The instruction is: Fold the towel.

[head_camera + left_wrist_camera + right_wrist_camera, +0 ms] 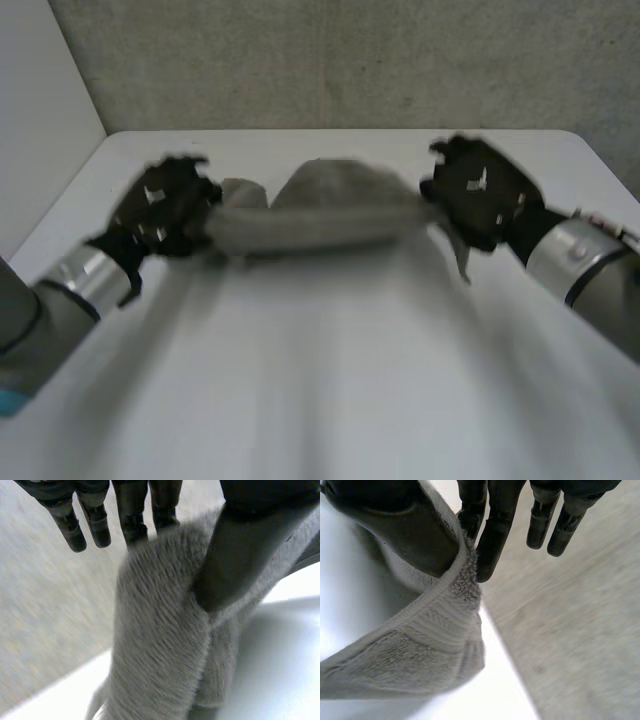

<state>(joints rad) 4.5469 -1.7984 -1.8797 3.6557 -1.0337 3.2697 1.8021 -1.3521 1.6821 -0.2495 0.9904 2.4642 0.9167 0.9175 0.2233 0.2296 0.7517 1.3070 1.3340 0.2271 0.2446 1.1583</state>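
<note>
Currently, at far left, one end of the towel (320,218) is being gripped by the left hand (165,208). In the left wrist view the grey cloth (160,645) is being pinched between thumb and two fingers (132,520), with the other fingers straight and free. Mid-scene, the towel is being held bunched and stretched between both hands, above the white bench (260,150). At right, its other end is being gripped by the right hand (482,190), the hemmed edge (420,650) pinched between thumb and fingers (492,540).
</note>
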